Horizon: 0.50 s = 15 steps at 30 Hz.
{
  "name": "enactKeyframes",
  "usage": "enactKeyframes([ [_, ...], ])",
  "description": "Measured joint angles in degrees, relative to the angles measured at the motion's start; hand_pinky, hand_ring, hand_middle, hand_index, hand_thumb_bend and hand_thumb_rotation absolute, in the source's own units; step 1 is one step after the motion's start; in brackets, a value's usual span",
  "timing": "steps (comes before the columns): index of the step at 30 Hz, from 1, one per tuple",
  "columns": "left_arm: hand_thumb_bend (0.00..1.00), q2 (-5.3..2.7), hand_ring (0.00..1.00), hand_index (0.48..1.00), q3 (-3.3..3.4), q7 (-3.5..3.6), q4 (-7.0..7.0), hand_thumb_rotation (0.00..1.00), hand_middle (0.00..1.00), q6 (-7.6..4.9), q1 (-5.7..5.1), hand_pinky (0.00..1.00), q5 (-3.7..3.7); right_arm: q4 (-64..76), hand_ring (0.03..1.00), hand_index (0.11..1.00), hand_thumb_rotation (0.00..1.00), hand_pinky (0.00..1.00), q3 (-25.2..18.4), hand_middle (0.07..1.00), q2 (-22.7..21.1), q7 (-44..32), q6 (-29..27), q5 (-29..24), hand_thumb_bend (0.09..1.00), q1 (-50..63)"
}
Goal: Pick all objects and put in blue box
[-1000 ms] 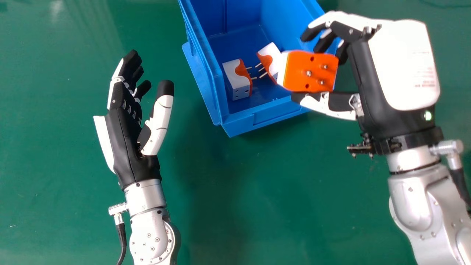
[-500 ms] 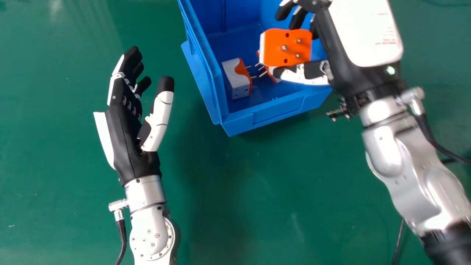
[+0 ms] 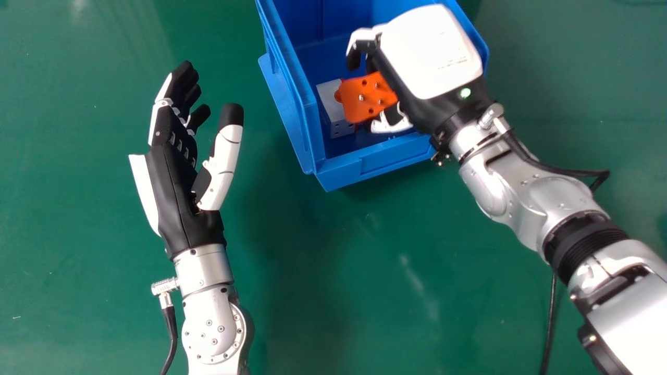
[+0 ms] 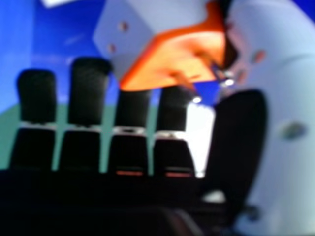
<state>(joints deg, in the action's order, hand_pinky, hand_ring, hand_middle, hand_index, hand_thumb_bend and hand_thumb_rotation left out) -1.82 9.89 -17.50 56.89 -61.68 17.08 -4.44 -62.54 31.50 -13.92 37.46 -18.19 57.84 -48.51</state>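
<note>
In the head view my right hand (image 3: 430, 52) is over the blue box (image 3: 341, 174), its fingers and thumb curled round an orange and white plug block (image 3: 359, 107) whose metal pins face up. A second white block (image 3: 330, 99) lies on the box floor, partly covered by the held one. The right hand view has the held block (image 4: 167, 54) between the thumb and the fingers of my right hand (image 4: 133, 110). My left hand (image 3: 177, 156) hangs over the table at the left, open, with nothing in it.
Green table surface (image 3: 312, 271) surrounds the box. The box's left wall (image 3: 286, 83) stands between my left hand and the blocks. A black cable (image 3: 550, 323) runs below the right forearm.
My right hand has moved left across the box, carrying the orange and white block over the one on the box floor. The left hand has barely shifted.
</note>
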Motion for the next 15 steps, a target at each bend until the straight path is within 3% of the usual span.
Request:
enactKeyframes([
  [3, 0.72, 0.03, 0.86, 0.814, -0.03, -0.5, 0.14, 0.53, 0.86, 0.01, 0.1, 0.82, -0.14, -4.1, 0.416, 0.539, 0.0, 0.32, 2.5, 0.477, 1.0, 2.6, 1.3, 0.8, 0.497, -2.1],
  [9, 0.72, 0.18, 0.86, 0.814, -0.04, -0.81, 0.45, 0.53, 0.85, -0.01, 0.28, 0.82, -0.13, -5.7, 0.433, 0.533, 0.0, 0.32, 7.3, 0.498, 2.1, 1.7, 10.5, 2.8, 0.495, -3.4],
  [10, 0.72, 0.18, 0.86, 0.814, -0.06, -0.81, 0.52, 0.54, 0.85, -0.01, 0.37, 0.81, -0.13, -5.6, 0.498, 0.586, 0.0, 0.39, 7.7, 0.566, 2.2, 1.0, 12.1, 2.8, 0.545, -3.4],
  [11, 0.72, 0.17, 0.86, 0.814, -0.07, -0.79, 0.55, 0.54, 0.85, -0.01, 0.46, 0.81, -0.11, -5.5, 0.498, 0.586, 0.0, 0.39, 8.0, 0.566, 2.4, 0.0, 13.8, 2.9, 0.545, -3.4],
  [12, 0.72, 0.16, 0.86, 0.814, -0.08, -0.75, 0.58, 0.54, 0.85, -0.01, 0.6, 0.81, -0.1, -5.2, 0.575, 0.649, 0.01, 0.46, 8.3, 0.642, 2.5, -1.4, 15.4, 2.9, 0.602, -3.5],
  [15, 0.72, 0.14, 0.86, 0.814, -0.13, -0.72, 0.69, 0.54, 0.85, -0.01, 0.85, 0.81, -0.1, -4.0, 0.655, 0.712, 0.05, 0.55, 8.9, 0.714, 3.0, -4.2, 17.8, 2.8, 0.655, -3.4],
])
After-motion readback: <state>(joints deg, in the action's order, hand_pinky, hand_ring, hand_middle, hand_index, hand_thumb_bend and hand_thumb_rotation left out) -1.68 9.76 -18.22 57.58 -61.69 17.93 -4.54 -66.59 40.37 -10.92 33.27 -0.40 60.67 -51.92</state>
